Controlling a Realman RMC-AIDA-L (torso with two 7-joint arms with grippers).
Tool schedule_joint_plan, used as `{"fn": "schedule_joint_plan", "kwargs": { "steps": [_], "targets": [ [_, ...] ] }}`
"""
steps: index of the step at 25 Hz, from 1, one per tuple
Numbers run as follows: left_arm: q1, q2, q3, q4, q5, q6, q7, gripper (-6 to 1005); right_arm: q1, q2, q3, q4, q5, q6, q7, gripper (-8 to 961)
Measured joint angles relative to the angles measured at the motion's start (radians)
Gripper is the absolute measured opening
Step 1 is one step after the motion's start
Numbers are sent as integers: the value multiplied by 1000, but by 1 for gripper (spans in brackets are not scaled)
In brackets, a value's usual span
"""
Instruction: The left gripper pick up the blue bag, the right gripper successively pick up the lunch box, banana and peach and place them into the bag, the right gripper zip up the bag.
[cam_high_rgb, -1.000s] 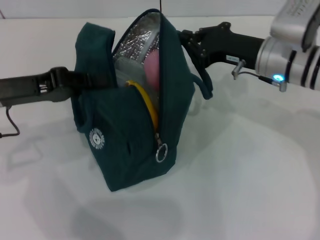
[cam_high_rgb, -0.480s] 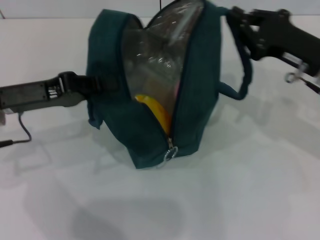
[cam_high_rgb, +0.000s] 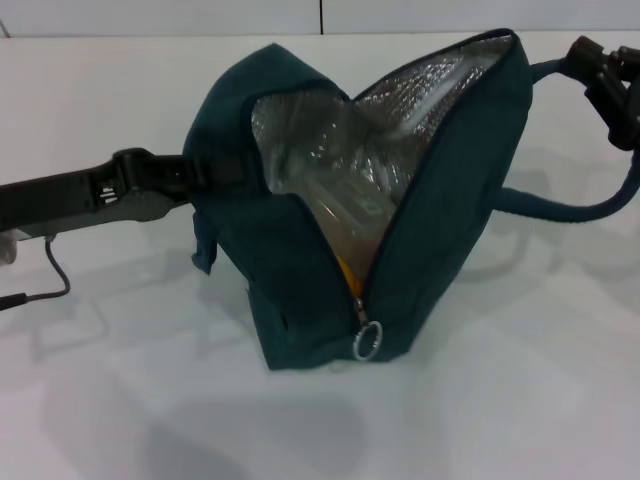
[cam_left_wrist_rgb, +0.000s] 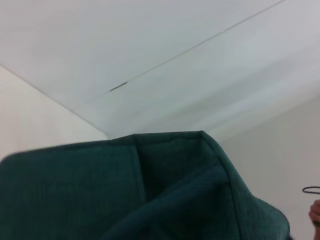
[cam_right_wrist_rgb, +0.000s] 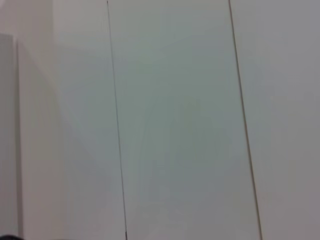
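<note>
- Clearly the blue bag (cam_high_rgb: 330, 270) stands on the white bench (cam_high_rgb: 500, 420) with its mouth gaping and its silver lining showing, so the packing looks done and the zipping is what remains.
- Inside the bag, the clear lunch box (cam_high_rgb: 345, 190) fills most of the opening, and a sliver of the yellow banana (cam_high_rgb: 347, 272) shows just above the zipper's closed end. The peach is not visible from here.
- The left hand (cam_high_rgb: 205, 172) reaches in from the bag's left side and is clamped on the rim of the bag there, holding that side up. The left wrist view shows teal fabric close in front of it, with white surfaces above.
- The right hand (cam_high_rgb: 608, 75) sits beyond the bag's upper right corner, right at the rope handle (cam_high_rgb: 575, 205), which loops from the corner toward it. It looks to be on the handle, with its fingers closed.
- The ring zipper pull (cam_high_rgb: 367, 341) hangs low on the bag's front edge, near the bench. The zipper line runs from that ring upward and away toward the bag's top right corner.
- Judging from this, the right hand is well apart from the ring; the ring lies down and toward the left hand's side of it. To close the bag, it would need to come down to the ring and draw it up along that line.
</note>
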Motion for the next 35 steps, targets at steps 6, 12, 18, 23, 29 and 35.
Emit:
{"fn": "schedule_joint_plan", "kwargs": {
  "steps": [6,12,18,23,29,35],
  "targets": [
    [-28,-8,29,-47,-11,0,2,45,-6,-1,1,9,-34,-61,1,0],
    [-74,-13,79,-127,-7,-27,29,45,-6,-3,22,6,-55,-96,30,0],
    [-96,-13,106,-181,-4,-68,47,45,33,2,27,24,-123,-89,58,-1],
    [-96,-14,110,-203,-4,-89,74,45,84,19,22,57,-139,-96,62,-1],
    [-89,-13,110,-214,0,-93,100,45,146,42,17,61,-144,-98,63,-1],
    [-84,-14,110,-224,19,-93,108,45,164,49,22,62,-151,-83,78,-2]
  ]
}}
